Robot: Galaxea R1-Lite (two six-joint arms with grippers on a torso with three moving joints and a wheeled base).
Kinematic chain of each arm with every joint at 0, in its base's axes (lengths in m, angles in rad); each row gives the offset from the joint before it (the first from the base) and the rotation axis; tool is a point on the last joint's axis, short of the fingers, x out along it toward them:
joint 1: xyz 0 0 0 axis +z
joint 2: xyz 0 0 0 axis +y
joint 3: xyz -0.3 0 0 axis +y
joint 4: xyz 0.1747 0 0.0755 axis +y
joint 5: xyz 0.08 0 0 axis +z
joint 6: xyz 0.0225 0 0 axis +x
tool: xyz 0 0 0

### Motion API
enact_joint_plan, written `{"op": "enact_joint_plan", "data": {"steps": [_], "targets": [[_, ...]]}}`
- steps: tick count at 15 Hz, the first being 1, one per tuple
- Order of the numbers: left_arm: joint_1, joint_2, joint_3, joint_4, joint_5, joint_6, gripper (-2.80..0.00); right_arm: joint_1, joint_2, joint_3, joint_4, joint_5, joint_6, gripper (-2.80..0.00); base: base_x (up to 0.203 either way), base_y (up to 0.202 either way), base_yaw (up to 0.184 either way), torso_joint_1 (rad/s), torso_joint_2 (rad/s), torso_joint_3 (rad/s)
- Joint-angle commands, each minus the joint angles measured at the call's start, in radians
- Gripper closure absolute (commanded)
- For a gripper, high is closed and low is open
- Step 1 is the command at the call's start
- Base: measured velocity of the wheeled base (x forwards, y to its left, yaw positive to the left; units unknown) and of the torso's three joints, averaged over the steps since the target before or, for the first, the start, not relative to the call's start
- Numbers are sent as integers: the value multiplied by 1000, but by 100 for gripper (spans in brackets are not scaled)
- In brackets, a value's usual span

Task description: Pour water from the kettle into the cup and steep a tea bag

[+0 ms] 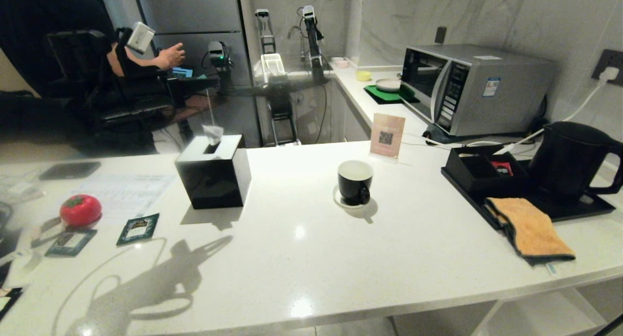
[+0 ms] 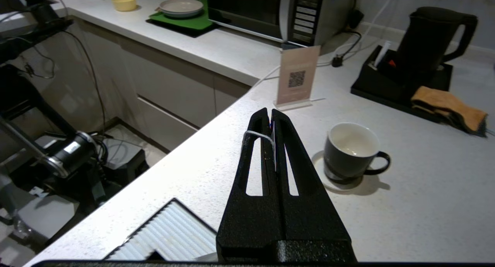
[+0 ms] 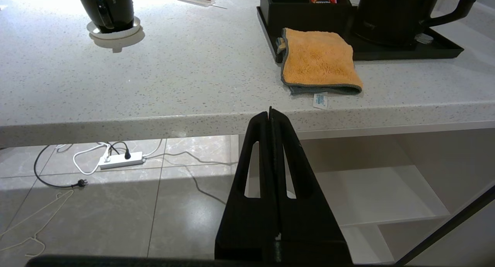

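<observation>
The cup [image 1: 355, 182], a black mug with a white inside, stands on its small white saucer [image 1: 339, 199] mid-counter. The tall black kettle [image 1: 569, 160] stands on a black tray [image 1: 591, 207] at the right. In the left wrist view my left gripper [image 2: 270, 111] hovers high over the counter near the tissue box. It is shut on a thin white tea bag tag, whose string [image 2: 255, 134] loops over one finger; the bag itself is hidden. My right gripper [image 3: 270, 111] is shut and empty, parked in front of the counter's edge, higher than its top. Only my left gripper shows in the head view.
A black tissue box [image 1: 214, 173] stands left of the cup, a QR sign [image 1: 387, 135] behind it. An orange cloth [image 1: 530, 226] drapes off the tray. Tea packets [image 1: 137, 229] and a red tomato-shaped thing [image 1: 80, 210] lie at the left. A microwave [image 1: 467, 87] stands behind. A person [image 1: 165, 58] sits far back.
</observation>
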Motion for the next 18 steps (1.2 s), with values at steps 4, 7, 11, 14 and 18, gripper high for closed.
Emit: {"op": "enact_joint_plan", "data": {"steps": [4,7,11,14,18], "targets": [[49,100,-81,2,-7,-1,0,0,2,0,0,0,0,0,0,0,0,0,0,0],[64,133,-81,-5,-4,-1,0,0,2,0,0,0,0,0,0,0,0,0,0,0],[71,169,-82,-10,-1,1,0,0,2,0,0,0,0,0,0,0,0,0,0,0],[68,182,-82,-12,0,1,0,0,2,0,0,0,0,0,0,0,0,0,0,0],[68,205,-82,-33,1,3,0,0,2,0,0,0,0,0,0,0,0,0,0,0]]}}
